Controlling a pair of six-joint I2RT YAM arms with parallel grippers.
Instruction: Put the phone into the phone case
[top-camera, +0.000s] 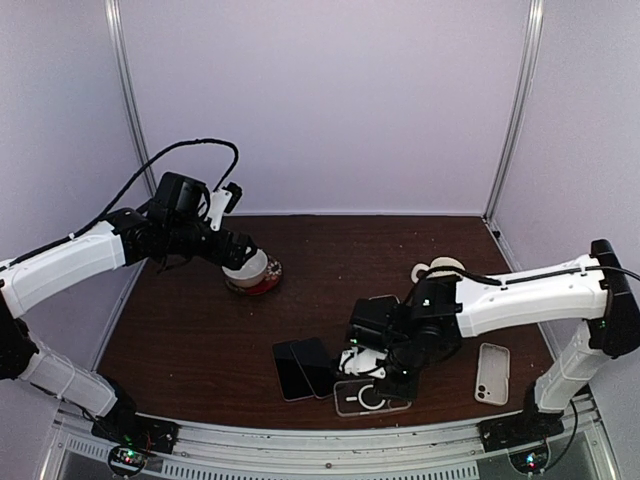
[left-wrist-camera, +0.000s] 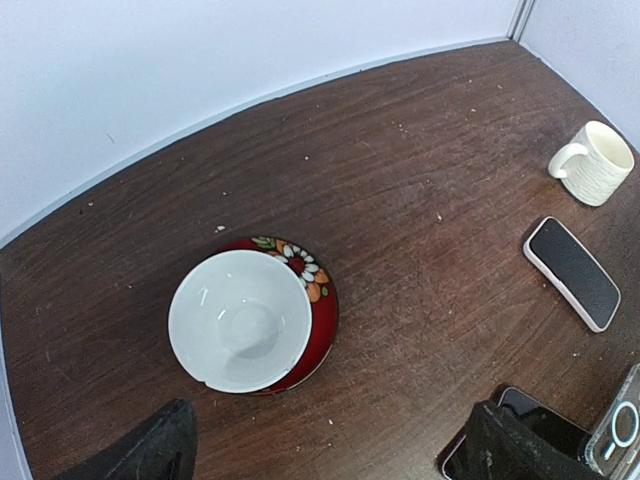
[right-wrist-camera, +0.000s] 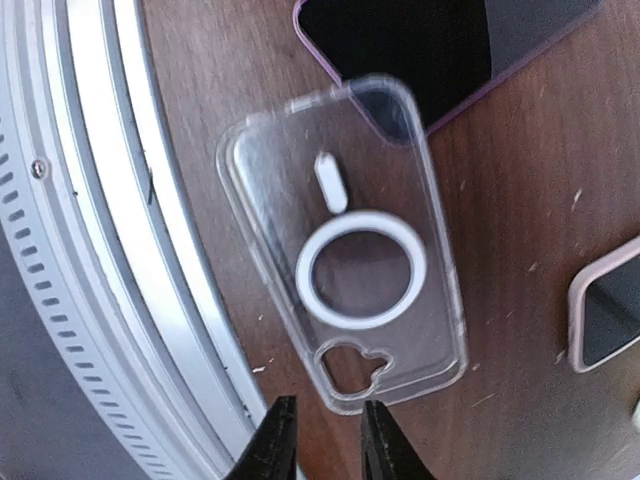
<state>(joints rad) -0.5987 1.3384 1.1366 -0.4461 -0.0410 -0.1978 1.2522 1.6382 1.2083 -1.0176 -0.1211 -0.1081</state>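
Note:
The clear phone case (right-wrist-camera: 345, 290), with a white ring on its back, lies flat by the table's front rail; it also shows in the top view (top-camera: 370, 397). Its far end overlaps a corner of a dark phone (right-wrist-camera: 430, 50). Two dark phones (top-camera: 302, 368) lie side by side just left of the case. My right gripper (right-wrist-camera: 328, 415) hovers at the case's near end, jaws a narrow gap apart, the case's edge just at the fingertips, not pinched. My left gripper (left-wrist-camera: 330, 455) is wide open and empty above a bowl, far from the phones.
A white bowl on a red flowered bowl (left-wrist-camera: 250, 320) sits at the back left. A white mug (top-camera: 440, 270) stands right of centre. A phone in a white case (top-camera: 492, 373) lies at the front right. A pale-rimmed dark object (right-wrist-camera: 605, 320) lies beside the clear case.

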